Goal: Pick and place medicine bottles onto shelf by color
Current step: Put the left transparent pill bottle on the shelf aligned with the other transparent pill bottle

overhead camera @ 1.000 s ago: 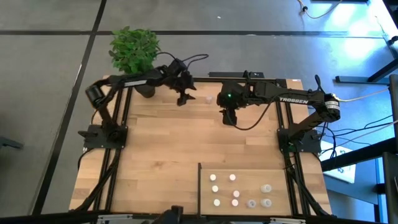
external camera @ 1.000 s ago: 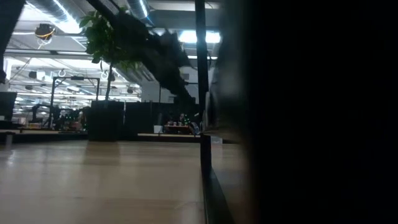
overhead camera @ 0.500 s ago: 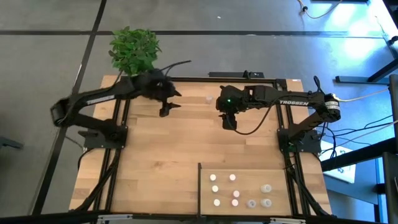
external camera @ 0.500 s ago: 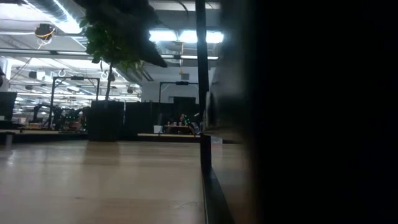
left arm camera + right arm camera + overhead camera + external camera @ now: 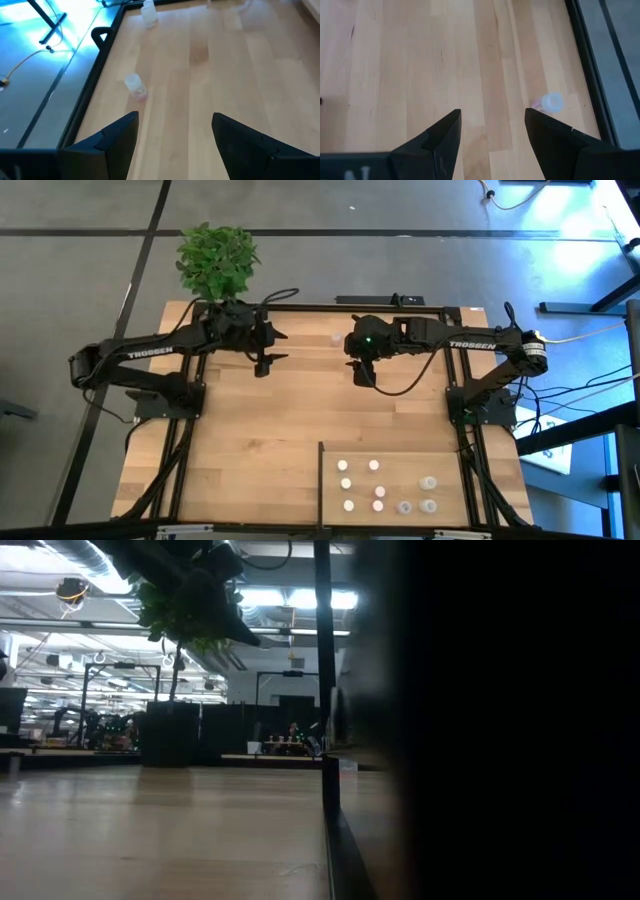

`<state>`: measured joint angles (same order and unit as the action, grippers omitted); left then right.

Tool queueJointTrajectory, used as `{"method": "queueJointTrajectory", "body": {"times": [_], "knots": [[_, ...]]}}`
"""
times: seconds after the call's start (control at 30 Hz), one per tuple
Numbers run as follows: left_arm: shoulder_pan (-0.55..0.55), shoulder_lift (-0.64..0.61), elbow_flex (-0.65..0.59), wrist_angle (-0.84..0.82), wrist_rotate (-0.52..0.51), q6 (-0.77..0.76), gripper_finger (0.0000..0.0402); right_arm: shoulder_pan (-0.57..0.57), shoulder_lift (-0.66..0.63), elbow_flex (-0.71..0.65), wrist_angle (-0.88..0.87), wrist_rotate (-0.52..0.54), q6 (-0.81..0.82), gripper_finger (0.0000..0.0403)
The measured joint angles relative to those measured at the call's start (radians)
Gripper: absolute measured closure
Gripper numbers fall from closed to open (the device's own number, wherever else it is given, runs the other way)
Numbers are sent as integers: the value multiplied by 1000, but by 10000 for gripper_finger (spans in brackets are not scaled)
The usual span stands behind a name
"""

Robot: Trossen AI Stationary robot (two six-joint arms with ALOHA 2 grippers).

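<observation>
Left gripper [image 5: 263,363] retreated from bottle [image 5: 336,337], spread, empty | right gripper [image 5: 365,375] spread, empty

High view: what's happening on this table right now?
Nine bottles already stand on the shelf at the near right. Both arms are at the far side, holding nothing. The right end effector hangs open near a loose bottle by the far edge. The left end effector is open over bare planks.
</observation>
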<state>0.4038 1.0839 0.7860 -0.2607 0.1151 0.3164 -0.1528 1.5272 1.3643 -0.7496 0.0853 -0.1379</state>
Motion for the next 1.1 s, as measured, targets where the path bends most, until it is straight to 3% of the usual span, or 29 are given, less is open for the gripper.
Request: {"method": "queueJointTrajectory", "body": {"times": [0.73,0.97,1.1], "knots": [[0,0,0,1,0,0,155,-1,0,0,23,0,-2,181],[0,0,0,0,1,0,155,-3,51,0,69,0,82,181],[0,0,0,0,1,0,155,-15,94,0,91,3,50,181]]}}
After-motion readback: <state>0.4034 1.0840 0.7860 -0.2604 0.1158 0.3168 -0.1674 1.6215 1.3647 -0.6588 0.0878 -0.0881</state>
